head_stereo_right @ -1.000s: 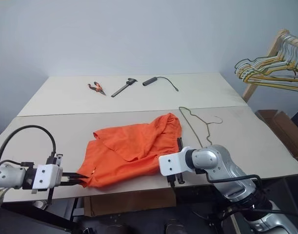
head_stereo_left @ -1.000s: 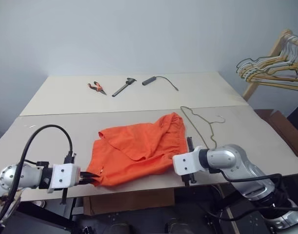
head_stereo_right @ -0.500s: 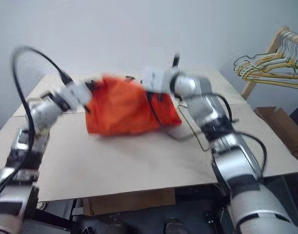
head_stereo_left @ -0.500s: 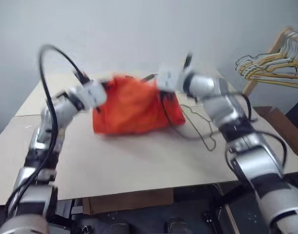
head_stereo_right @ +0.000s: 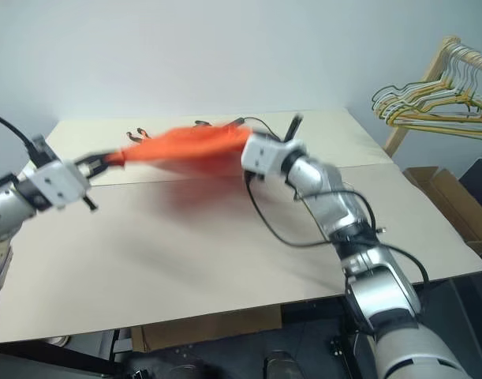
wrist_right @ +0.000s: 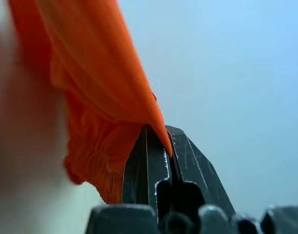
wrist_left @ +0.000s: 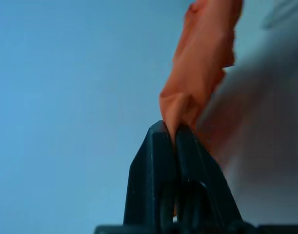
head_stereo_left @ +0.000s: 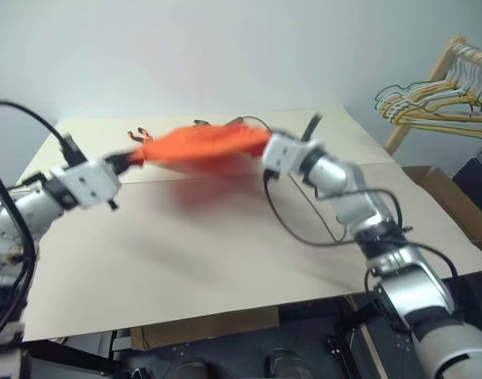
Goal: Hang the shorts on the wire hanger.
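So the shorts (head_stereo_left: 199, 146) are up off the table (head_stereo_left: 185, 260), stretched in a long orange band between the 2 grippers. The left gripper (wrist_left: 171, 134) is clenched on 1 end of the fabric, and the right gripper (wrist_right: 156, 141) is pinched tight on the other end, cloth bunched against its fingers. Both point roughly level toward each other. The wire hanger (head_stereo_left: 326, 225) lies flat on the table below and just behind the right gripper, partly hidden by that arm. Past the shorts, a few tools look blurred.
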